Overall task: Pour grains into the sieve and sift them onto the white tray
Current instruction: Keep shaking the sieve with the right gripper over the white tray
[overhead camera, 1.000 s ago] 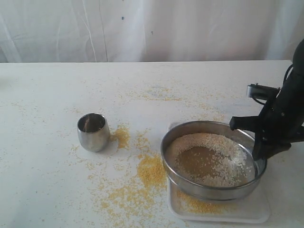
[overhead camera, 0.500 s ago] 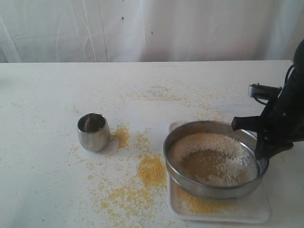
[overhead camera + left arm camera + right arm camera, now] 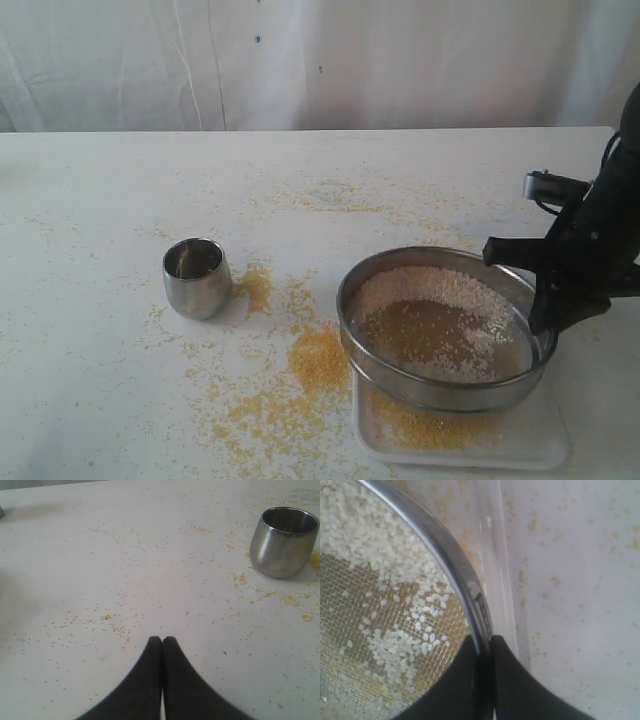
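Observation:
The round steel sieve [image 3: 440, 390] hangs tilted just above the white tray [image 3: 530, 440], held by its right rim. My right gripper [image 3: 540, 325] is shut on that rim [image 3: 465, 575], one finger inside the wall and one outside. Pale coarse grains [image 3: 430, 285] lie round the mesh [image 3: 365, 630], bare in the middle; fine golden meal [image 3: 415, 428] has collected on the tray below. My left gripper [image 3: 162, 640] is shut on nothing, low over the table, out of the exterior view.
A small steel cup [image 3: 196, 277] stands upright left of the sieve, also seen from the left wrist as the cup [image 3: 284, 541]. Spilled yellow meal [image 3: 315, 360] is heaped on the table between cup and tray, with scattered grains all round. A white curtain backs the table.
The sieve has shifted back left and risen a little, tipping, and the pale grains have slid across the mesh. The left gripper's earlier state is not shown.

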Available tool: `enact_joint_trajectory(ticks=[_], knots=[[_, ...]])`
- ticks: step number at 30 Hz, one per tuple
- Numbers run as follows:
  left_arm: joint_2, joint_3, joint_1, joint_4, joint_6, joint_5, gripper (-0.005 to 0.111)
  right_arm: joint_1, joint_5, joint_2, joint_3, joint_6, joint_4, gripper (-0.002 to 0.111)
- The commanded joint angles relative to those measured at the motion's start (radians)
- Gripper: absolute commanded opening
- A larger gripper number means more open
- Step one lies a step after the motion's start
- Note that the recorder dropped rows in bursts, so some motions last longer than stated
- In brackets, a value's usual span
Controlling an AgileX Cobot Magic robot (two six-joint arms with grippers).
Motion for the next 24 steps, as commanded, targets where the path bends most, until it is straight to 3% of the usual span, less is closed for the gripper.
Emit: enact_joint_trajectory(ticks=[1,6,10,24], knots=[[-0.004,0.005,0.001,0.000,0.000,0.001,0.000,-0.001,-0.165,-0.012,-0.002,-0.017,0.014,0.000],[-0.004,0.005,0.001,0.000,0.000,0.001,0.000,-0.001,0.006,-0.012,-0.002,-0.017,0.021,0.000],[-0.004,0.005,0.001,0.000,0.000,0.001,0.000,-0.001,-0.157,-0.012,-0.002,-0.017,0.015,0.000],[-0.004,0.005,0.001,0.000,0.000,0.001,0.000,-0.001,-0.444,-0.012,-0.002,-0.017,0.015,0.000]])
